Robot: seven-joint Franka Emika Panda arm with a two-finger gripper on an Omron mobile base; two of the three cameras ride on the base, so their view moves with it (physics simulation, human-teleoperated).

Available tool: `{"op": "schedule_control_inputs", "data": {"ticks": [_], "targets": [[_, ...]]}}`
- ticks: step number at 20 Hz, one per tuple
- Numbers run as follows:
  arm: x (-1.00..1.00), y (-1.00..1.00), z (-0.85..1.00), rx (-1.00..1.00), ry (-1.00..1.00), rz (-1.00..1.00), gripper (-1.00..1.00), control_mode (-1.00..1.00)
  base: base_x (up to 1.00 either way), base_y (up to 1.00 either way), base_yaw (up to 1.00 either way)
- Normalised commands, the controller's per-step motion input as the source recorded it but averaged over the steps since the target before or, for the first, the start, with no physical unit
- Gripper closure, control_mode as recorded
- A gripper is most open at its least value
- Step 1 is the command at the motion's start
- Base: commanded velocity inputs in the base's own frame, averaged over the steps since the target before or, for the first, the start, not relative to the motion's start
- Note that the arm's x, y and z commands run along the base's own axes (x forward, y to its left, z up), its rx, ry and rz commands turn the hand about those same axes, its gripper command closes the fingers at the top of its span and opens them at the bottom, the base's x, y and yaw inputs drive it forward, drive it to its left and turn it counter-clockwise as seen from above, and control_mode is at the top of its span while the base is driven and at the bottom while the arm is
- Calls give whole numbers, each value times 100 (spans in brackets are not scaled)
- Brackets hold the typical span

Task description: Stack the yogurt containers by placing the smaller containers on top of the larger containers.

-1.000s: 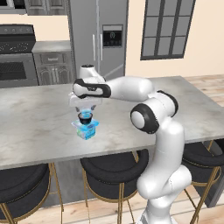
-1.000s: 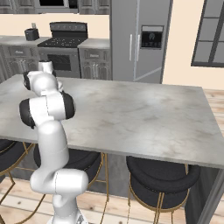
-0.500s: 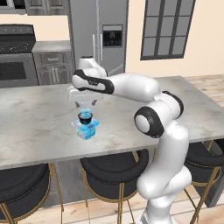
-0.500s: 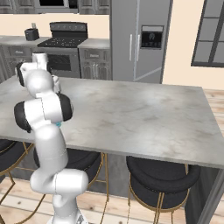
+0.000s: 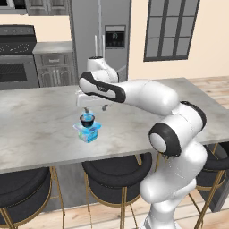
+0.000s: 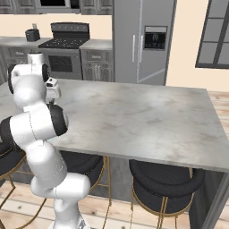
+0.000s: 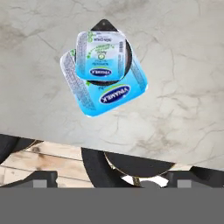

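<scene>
Marble island counter (image 5: pixel 40 116) before grey fridge (image 5: pixel 99 42)

Three-tier stack on grey marble counter near front edge: blue boxy pack (image 7: pixel 114 94) at bottom, black round cup (image 7: pixel 126 53) on it, light-blue cup (image 7: pixel 99 56) topmost

White robot arm with dark joints

The arm (image 5: pixel 147 96) is built of smooth, rounded, glossy white shells, thick and bulbous at the lower segments and slimmer toward the hand. Black bands ring the joints, showing as dark collars between the white segments in both base views. A flat, pale block caps the wrist, carrying the gripper (image 5: pixel 95 108), whose two small fingers (image 5: pixel 104 107) look grey. No cables or screws can be made out.
</scene>
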Motion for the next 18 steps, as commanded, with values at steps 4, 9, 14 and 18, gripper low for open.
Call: {"op": "schedule_control_inputs", "data": {"ticks": [4, 9, 14, 18], "targets": [[-65, -53, 10, 0, -6, 0, -100, -100, 0, 0, 0], [-52, -46, 5, 0, -3, 0, -100, -100, 0, 0, 0], [-48, -43, 0, 0, -1, 0, -100, -100, 0, 0, 0], [-40, -45, 0, 0, 0, 0, -100, -100, 0, 0, 0]]}}
